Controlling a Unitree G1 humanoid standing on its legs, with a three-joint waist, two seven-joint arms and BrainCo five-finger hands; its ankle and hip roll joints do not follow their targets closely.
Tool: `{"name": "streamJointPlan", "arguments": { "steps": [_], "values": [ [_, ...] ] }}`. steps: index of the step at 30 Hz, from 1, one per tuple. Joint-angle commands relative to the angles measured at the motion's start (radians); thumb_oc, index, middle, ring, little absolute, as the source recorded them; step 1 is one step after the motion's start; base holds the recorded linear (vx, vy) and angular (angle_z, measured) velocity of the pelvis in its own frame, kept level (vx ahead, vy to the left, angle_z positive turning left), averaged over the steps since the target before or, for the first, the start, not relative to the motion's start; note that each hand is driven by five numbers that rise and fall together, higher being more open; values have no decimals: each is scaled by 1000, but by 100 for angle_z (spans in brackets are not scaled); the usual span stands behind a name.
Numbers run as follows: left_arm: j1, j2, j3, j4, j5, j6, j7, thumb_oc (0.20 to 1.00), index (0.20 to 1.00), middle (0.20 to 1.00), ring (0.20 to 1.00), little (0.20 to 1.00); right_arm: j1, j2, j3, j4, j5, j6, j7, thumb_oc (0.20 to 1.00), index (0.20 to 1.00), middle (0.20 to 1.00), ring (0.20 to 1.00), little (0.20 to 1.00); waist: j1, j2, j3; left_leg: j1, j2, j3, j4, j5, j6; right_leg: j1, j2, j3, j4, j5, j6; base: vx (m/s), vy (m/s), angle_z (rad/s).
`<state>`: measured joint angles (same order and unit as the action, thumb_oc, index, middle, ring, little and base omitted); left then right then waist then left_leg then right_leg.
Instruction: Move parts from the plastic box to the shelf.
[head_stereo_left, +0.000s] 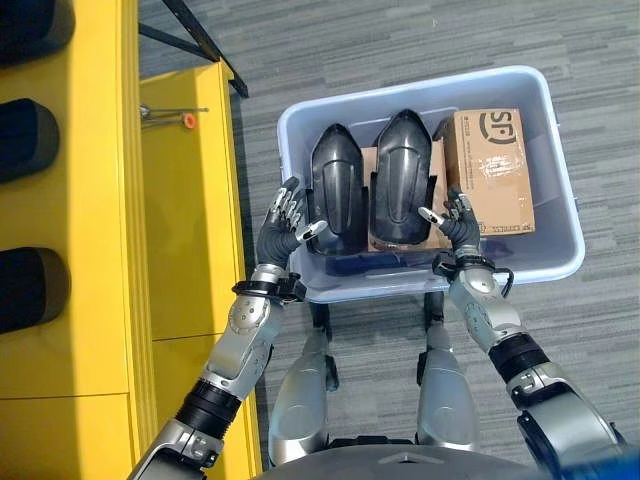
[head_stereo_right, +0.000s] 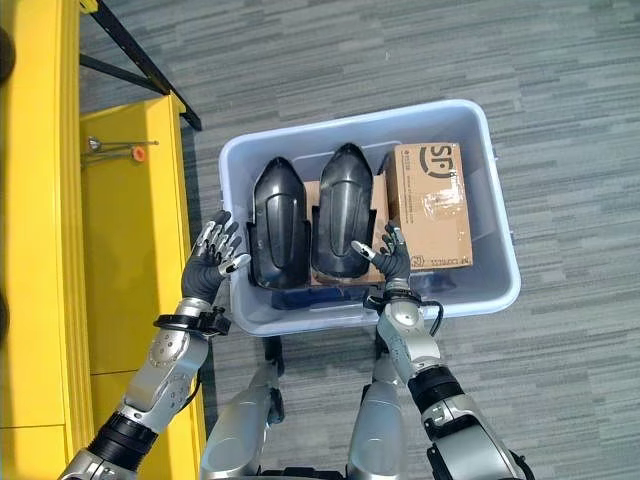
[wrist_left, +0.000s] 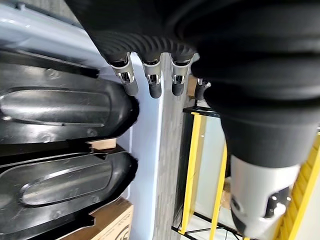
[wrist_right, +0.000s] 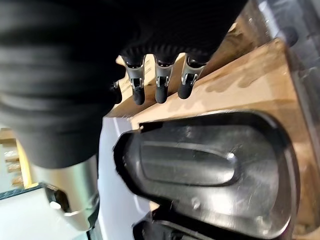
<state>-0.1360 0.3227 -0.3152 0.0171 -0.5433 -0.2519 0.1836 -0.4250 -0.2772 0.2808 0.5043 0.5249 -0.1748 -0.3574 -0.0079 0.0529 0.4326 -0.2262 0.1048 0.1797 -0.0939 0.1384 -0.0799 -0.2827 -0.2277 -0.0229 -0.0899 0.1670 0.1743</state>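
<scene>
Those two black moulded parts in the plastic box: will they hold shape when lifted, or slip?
The black moulded parts look like rigid shells, so probably stiff and fairly light. Their glossy, rounded backs may slip under straight fingers. The left hand and right hand are open at the plastic box; gripping the flatter edges seems safer.

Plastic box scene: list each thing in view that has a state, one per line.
Plastic box: open-topped, still loaded.
Left black part: lying in the box, not gripped.
Right black part: lying in the box, not gripped.
Cardboard carton: taped shut, in the box.
Left hand: open, at the box's edge.
Right hand: open, over the box.
</scene>
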Motion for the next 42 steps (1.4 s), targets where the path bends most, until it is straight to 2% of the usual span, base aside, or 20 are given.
{"name": "streamJointPlan", "arguments": {
  "steps": [1, 10, 26, 42],
  "values": [
    [5, 32, 13, -47, -9, -69, 17, 1000, 1000, 1000, 1000, 1000, -36, 36, -17, -23, 3, -53, -12, 1000, 1000, 1000, 1000, 1000, 23, -48, -22, 33, 22, -19, 20, -73, -23, -61, -73, -12, 110, -7, 48, 0, 0, 0],
    [4, 26, 1, -55, -14, -74, 25, 1000, 1000, 1000, 1000, 1000, -53, 31, -27, 55, -14, -48, -38, 1000, 1000, 1000, 1000, 1000, 18, -36, -9, 17, 27, -19, 16, -69, -27, -83, -70, -9, 113, -11, 43, -2, 0, 0],
    [-14, 29, 6, -72, -15, -89, 54, 1000, 1000, 1000, 1000, 1000, -129, 10, -39, 131, -25, -51, -79, 1000, 1000, 1000, 1000, 1000, 31, -47, 19, -27, 35, -38, 19, -58, -32, -104, -69, -35, 114, -6, 38, 0, 0, 1],
    [-34, 45, -12, -98, -30, -98, 70, 1000, 1000, 1000, 1000, 1000, -333, -94, -88, 389, 19, -40, -131, 1000, 1000, 1000, 1000, 1000, 69, -48, 49, -136, 33, -86, 66, -65, -30, -137, -69, -76, 111, -10, 28, 5, 2, 7]
  ]
}}
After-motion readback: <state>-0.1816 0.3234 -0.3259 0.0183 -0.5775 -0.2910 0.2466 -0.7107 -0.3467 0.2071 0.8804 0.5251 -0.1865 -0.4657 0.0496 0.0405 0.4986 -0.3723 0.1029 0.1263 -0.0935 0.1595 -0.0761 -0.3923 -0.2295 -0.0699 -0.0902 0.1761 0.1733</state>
